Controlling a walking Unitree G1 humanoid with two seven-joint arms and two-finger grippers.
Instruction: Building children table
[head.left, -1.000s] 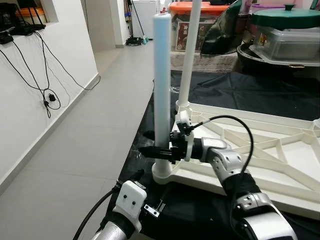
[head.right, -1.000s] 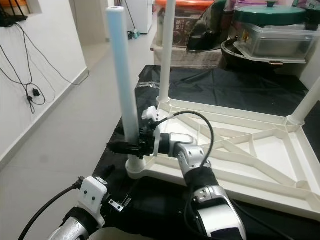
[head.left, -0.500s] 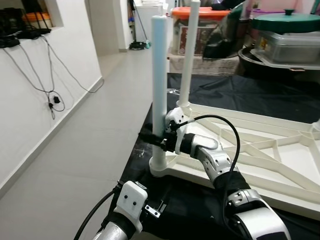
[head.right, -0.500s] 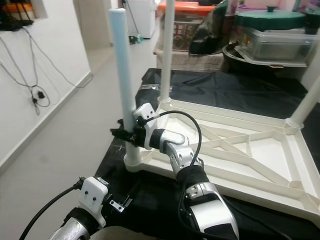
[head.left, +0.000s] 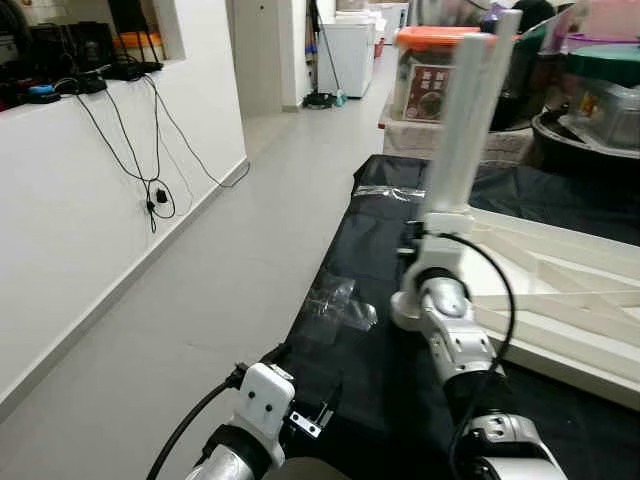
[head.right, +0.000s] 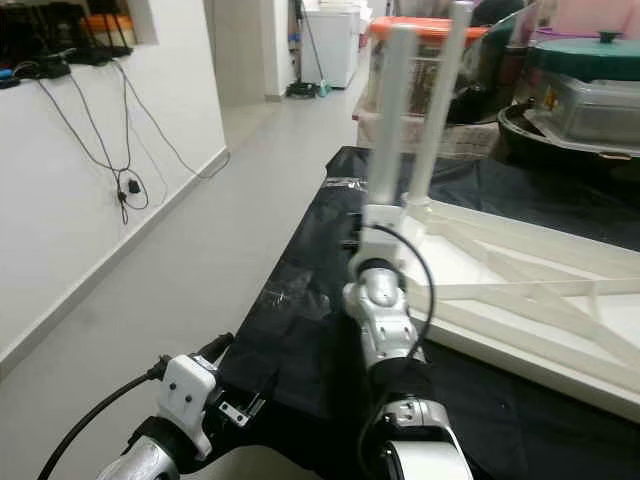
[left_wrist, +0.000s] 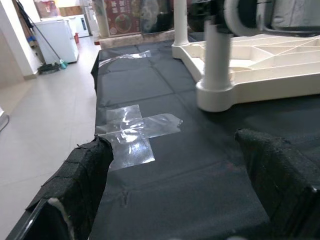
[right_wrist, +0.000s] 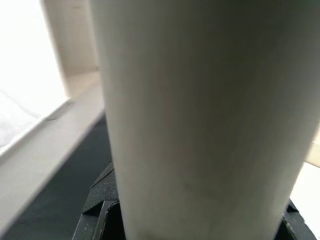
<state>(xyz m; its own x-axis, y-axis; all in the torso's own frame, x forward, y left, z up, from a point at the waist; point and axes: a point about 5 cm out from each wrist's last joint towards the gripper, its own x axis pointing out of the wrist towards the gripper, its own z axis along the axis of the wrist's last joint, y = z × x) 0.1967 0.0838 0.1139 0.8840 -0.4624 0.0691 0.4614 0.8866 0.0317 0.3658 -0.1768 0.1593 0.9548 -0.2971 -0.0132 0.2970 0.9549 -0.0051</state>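
Observation:
A white children's table (head.right: 520, 290) lies upside down on black cloth. Its near corner leg (head.right: 390, 120) stands in its socket (left_wrist: 217, 95), and a second leg (head.right: 442, 95) stands behind it. My right arm reaches straight ahead to the near leg, and my right gripper (head.left: 418, 236) is closed around its lower part. In the right wrist view the leg (right_wrist: 200, 110) sits between the black fingers (right_wrist: 97, 212). My left gripper (left_wrist: 182, 170) hangs open and holds nothing, low over the cloth in front of the socket. The left arm (head.left: 255, 410) is at the bottom.
A patch of clear tape (left_wrist: 135, 132) is stuck on the black cloth (head.left: 360, 350) near the table corner. Grey floor (head.left: 220, 290) and a white wall with cables (head.left: 150, 195) are to the left. Storage boxes and a lidded pot (head.right: 590, 70) crowd the back right.
The whole view has swung, so the table corner now sits right of centre. My right arm has come round to the near side of the leg, still holding it.

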